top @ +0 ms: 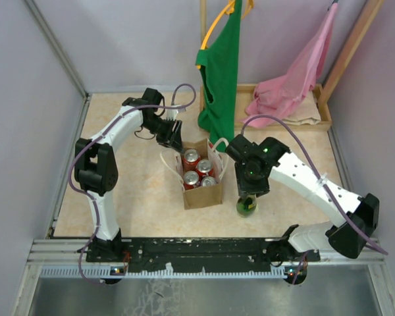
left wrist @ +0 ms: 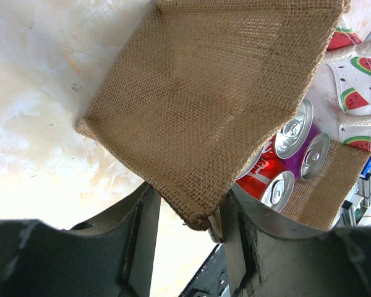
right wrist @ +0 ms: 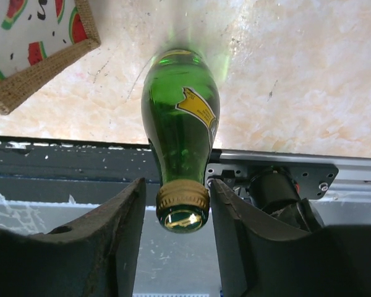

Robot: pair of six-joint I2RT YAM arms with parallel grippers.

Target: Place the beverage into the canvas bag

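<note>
The right gripper [right wrist: 176,185] is open, its 2 fingers either side of the gold cap of a green glass bottle [right wrist: 179,117]. One finger sits just beside the cap and a narrow gap shows at the other. The bottle stands upright on the pale marbled table [top: 131,197], just beside the canvas bag [top: 203,194] and outside it, near the table's front edge.

The left gripper [left wrist: 187,198] is also spread apart. The top corner of the bag's brown burlap side panel rises between its 2 fingers, close against one and clear of the other. The bag stands open at the table's middle, between the 2 arms. It is cream with a watermelon-slice print and white rope handles. Inside it stand 4 cans [top: 199,169], silver tops up, at least 1 red and 1 purple.

Behind the bag, a green garment [top: 220,79] and a pink garment [top: 296,79] hang at the far side.
</note>
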